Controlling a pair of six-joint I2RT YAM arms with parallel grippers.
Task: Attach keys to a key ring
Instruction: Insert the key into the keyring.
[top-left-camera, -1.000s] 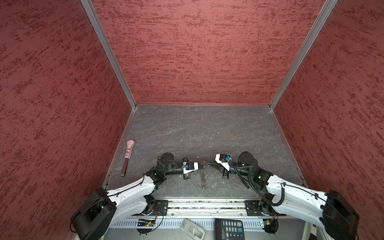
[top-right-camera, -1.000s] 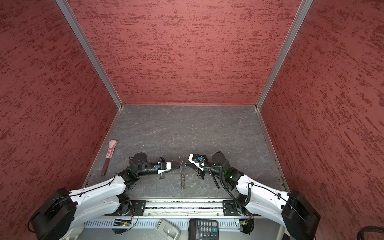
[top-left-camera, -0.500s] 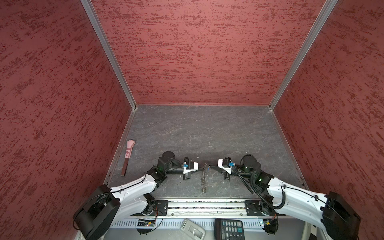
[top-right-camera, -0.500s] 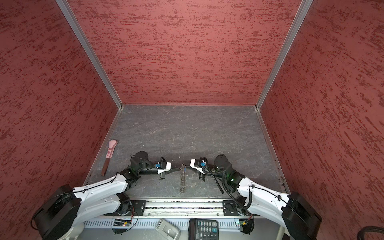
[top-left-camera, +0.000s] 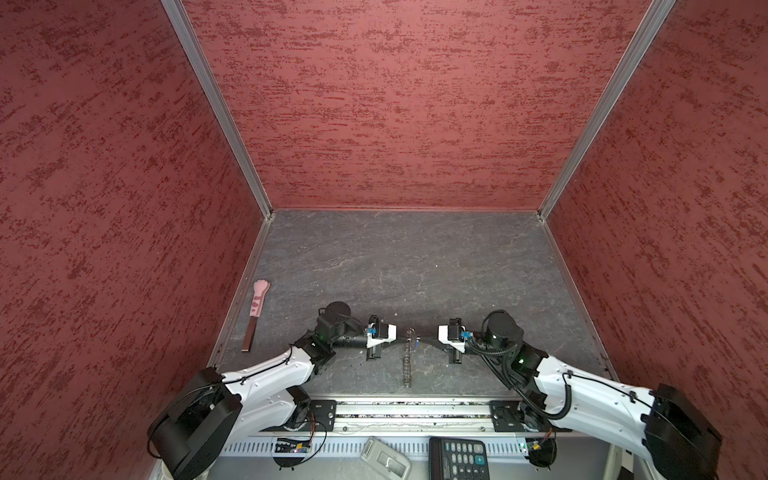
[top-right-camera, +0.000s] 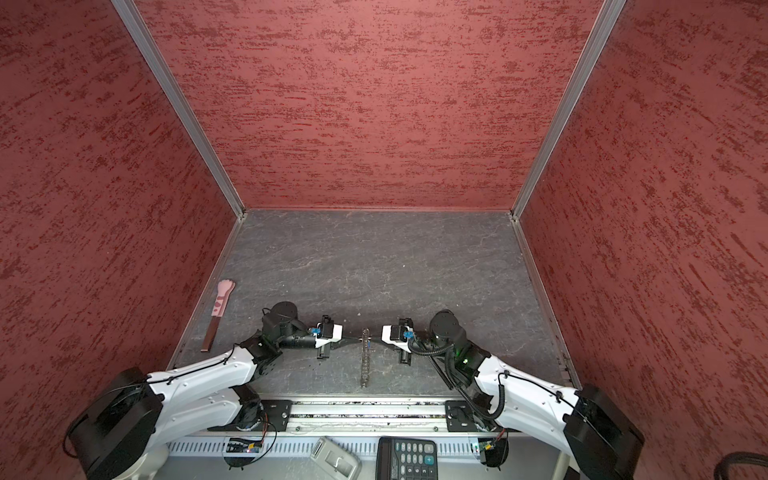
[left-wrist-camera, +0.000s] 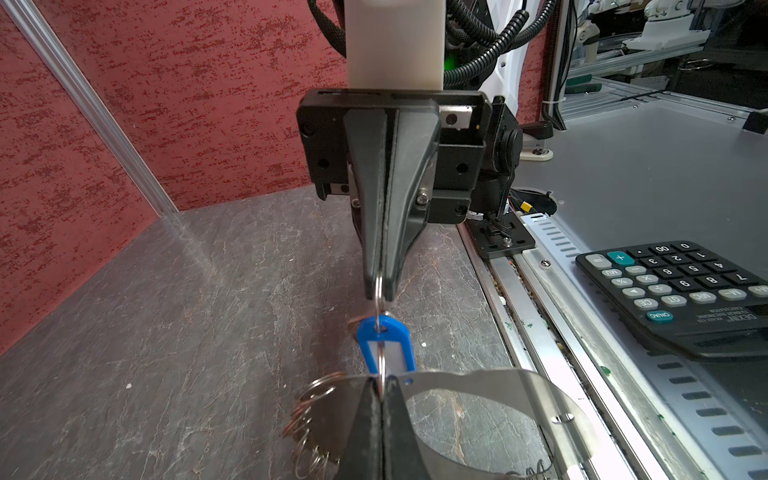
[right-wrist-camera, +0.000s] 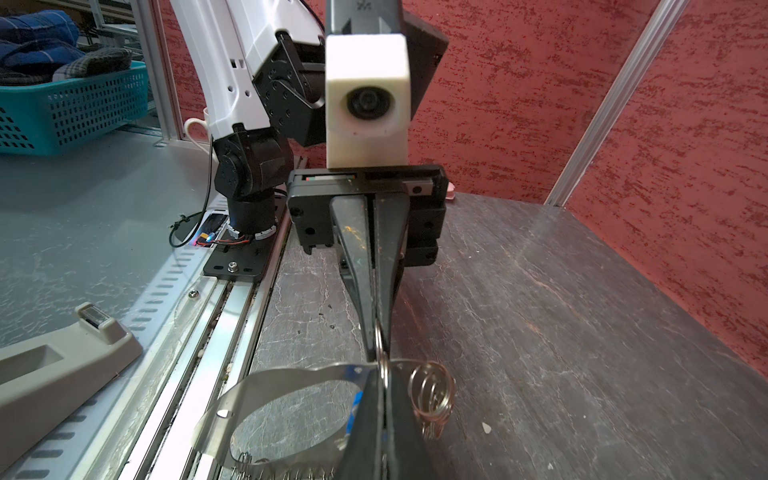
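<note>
Well, the left gripper (right-wrist-camera: 377, 349) and the right gripper (left-wrist-camera: 379, 293) are both pinched shut on the thin silver ring (left-wrist-camera: 377, 305) carrying the blue key tag (left-wrist-camera: 384, 345). It is held between them, with the big hoop (left-wrist-camera: 498, 384) right at the left tips. Best to feed it on slowly, grips firm, no jerking.

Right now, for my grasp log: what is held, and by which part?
One silver ring, pinched at opposite edges by the left gripper and right gripper; the blue tag hangs on it.
</note>
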